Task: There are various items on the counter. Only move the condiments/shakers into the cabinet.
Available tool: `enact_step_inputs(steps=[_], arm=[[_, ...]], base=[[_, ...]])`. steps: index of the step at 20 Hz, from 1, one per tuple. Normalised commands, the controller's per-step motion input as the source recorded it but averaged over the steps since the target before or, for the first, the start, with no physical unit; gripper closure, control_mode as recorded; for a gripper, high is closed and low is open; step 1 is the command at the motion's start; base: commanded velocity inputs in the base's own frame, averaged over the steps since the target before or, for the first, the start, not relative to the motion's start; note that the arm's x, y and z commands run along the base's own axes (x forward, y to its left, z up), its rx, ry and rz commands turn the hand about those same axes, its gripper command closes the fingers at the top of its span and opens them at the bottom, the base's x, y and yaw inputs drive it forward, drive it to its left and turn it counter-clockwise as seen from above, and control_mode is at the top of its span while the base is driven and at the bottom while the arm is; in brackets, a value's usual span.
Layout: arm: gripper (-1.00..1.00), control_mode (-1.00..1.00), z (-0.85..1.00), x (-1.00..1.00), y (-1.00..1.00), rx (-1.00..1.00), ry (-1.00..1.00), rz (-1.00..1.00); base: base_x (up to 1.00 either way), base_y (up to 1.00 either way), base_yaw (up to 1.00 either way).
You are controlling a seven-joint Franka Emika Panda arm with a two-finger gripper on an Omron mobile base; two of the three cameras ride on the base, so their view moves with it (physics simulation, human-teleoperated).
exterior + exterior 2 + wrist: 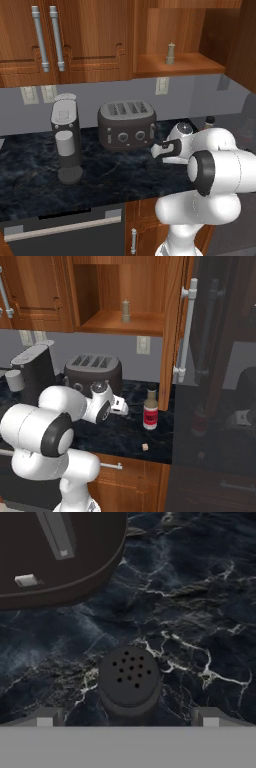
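Black shaker seen upright on counter, just beside toaster, directly below gripper. Fingers spread wide either side of cap; nothing held. Straight descent judged sufficient.

i can't read any text here. the bottle has a red label, but its print is too small to make out, and the toaster dials show no legible marks.
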Motion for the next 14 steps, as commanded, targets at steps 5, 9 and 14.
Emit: enact_step_inputs(steps=[5, 9, 14], arm=[[-1.0, -1.0, -0.15, 0.07, 0.0, 0.0, 0.0, 0.0], [-1.0, -1.0, -0.09, 0.12, 0.0, 0.0, 0.0, 0.0], [-1.0, -1.0, -0.03, 0.1, 0.0, -0.01, 0.0, 0.0]], base=[[0.0, 0.0, 0.0], [0.0, 0.0, 0.0], [0.0, 0.0, 0.0]])
